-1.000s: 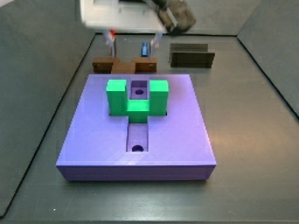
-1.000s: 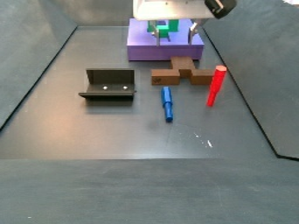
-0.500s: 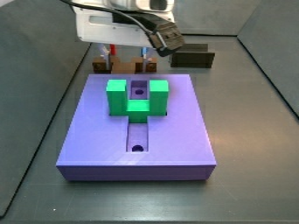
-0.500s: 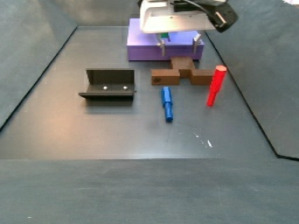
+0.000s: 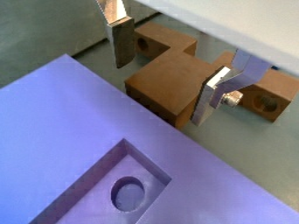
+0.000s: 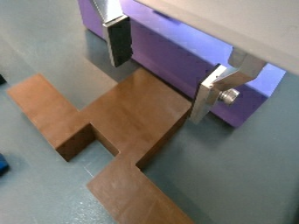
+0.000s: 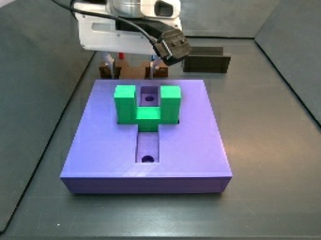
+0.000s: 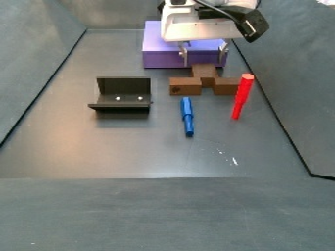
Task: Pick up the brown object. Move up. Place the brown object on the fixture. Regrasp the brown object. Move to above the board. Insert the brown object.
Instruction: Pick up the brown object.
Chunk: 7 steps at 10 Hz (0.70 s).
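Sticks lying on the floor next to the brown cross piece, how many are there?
2. A blue stick lies in front of the brown cross piece, and a red stick lies beside it. The hand hovers open over the piece; more could hide behind it.

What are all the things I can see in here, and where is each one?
Brown object: one, brown cross-shaped bar, on the floor beside the board.
Board: one, purple slab with a groove.
Green block: one, green, U-shaped, on the board.
Fixture: one, dark, on the floor apart from the rest.
Blue peg: one, lying on the floor.
Red peg: one, standing upright.
Gripper: one, silver jaws open, straddling the brown object's end.
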Motion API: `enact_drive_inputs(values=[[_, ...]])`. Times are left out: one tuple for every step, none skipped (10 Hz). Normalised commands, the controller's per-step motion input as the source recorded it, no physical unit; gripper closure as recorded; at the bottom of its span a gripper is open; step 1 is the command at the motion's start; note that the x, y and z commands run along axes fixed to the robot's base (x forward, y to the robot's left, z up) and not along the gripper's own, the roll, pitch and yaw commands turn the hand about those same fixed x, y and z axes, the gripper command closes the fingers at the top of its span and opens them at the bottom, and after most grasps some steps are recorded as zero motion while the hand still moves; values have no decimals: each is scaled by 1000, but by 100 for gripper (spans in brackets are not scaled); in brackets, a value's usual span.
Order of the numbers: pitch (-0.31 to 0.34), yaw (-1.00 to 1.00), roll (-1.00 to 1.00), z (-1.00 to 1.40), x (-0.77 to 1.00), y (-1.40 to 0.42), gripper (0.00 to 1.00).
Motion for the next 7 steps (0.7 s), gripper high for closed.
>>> enact_drive_inputs(values=[[-23,-43,0,-129,0,46,0],[-21,-34,0,-146,0,49,0],[-34,-6,19,-254,0,57,0],[-43,0,9,-329,0,60,0],[-39,0,0,-271,0,29,0],[-40,-11,0,-223,0,0,0],[-33,-29,0,-191,0,0,0]])
